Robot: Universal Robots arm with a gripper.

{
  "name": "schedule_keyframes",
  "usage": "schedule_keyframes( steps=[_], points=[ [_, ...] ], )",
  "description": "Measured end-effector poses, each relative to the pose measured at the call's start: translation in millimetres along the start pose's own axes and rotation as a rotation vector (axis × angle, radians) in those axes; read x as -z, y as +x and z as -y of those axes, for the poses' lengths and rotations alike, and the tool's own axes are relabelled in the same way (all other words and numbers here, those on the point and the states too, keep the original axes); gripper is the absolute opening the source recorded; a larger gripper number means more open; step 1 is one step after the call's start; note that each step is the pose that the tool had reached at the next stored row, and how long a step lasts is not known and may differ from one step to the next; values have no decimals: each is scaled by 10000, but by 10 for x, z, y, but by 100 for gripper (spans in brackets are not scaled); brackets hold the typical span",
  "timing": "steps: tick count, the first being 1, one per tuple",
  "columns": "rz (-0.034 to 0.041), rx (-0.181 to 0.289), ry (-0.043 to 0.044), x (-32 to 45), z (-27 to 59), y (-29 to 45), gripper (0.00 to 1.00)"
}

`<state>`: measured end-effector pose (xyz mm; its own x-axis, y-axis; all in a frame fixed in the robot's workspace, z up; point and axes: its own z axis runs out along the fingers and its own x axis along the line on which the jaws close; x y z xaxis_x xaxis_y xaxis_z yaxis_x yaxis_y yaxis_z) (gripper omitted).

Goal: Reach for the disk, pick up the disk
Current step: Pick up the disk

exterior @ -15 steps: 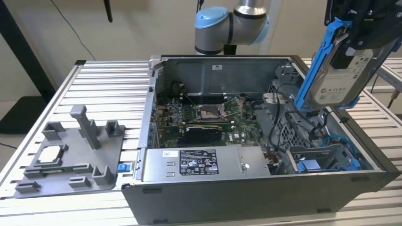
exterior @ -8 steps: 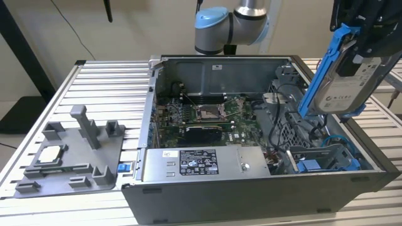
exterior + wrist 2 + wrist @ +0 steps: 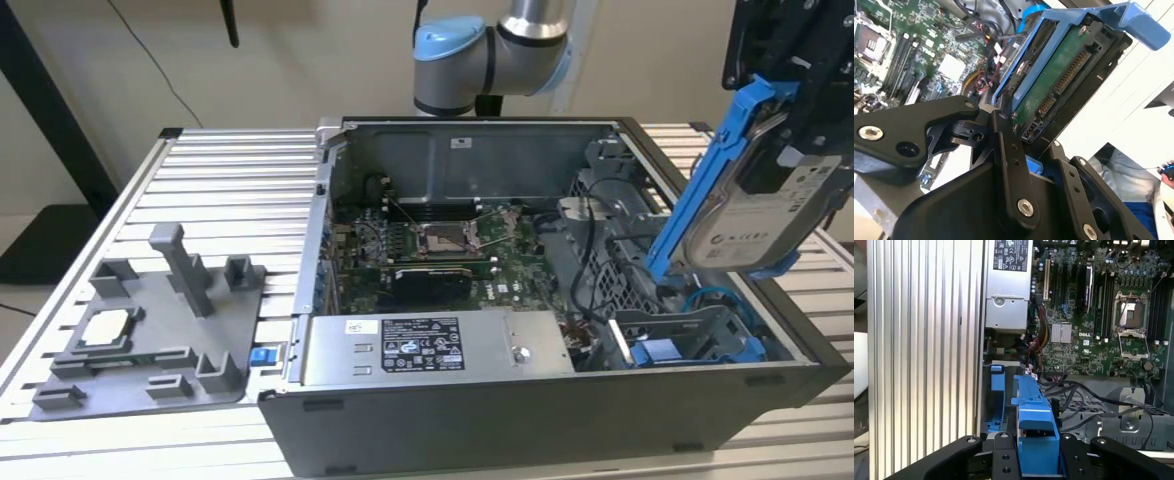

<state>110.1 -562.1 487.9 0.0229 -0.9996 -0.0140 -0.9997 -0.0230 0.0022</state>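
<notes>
The disk (image 3: 747,215), a silver hard drive with a white label in a bright blue bracket, hangs tilted in the air above the open computer case at the exterior view's right. My black gripper (image 3: 787,165) comes down from the upper right and is shut on it. In the second wrist view the disk (image 3: 1064,75) shows its green circuit board and connectors, clamped between my fingers (image 3: 1004,145). The first wrist view has the blue bracket (image 3: 1036,425) edge-on between the gripper's jaws (image 3: 1036,460).
The open computer case (image 3: 534,420) holds a motherboard (image 3: 441,240), a long grey power supply (image 3: 427,345) and a blue drive bay (image 3: 694,345) with cables below the disk. A grey fixture (image 3: 167,335) with a small silver chip (image 3: 107,325) lies on the slatted table (image 3: 227,190).
</notes>
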Motion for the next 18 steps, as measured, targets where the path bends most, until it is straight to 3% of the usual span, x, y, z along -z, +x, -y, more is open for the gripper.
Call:
schedule_keyframes(
  steps=[2, 18],
  points=[
    [1, -1, 0, -2, -6, 46, 0],
    [1, -1, 0, -3, -10, 85, 0]
  ],
)
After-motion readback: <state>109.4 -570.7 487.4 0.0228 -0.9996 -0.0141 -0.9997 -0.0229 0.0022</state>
